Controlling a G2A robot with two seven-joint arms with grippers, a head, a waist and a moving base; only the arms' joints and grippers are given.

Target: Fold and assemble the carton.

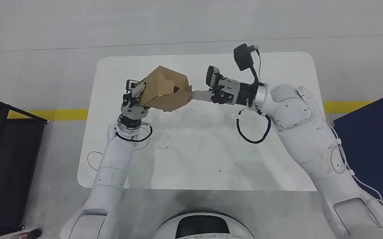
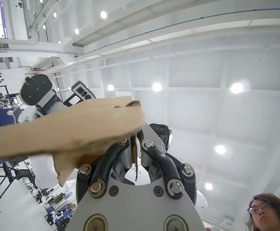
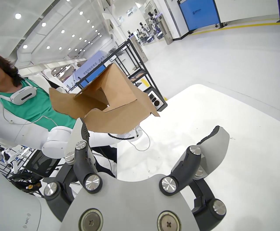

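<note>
Left pincer [image 2: 136, 142]: pinching one flap [image 2: 72, 131] of the carton [image 1: 167, 88].
Carton: half-formed, aloft over far-left desk [image 1: 243, 156].
Right pincer [image 3: 149, 133]: spread, at carton's right edge.
Risk: a push there likely tears the flap or twists the carton loose.

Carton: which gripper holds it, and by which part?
The left gripper holds the carton, shut on a thin flap edge; the right gripper is open beside it.
</note>
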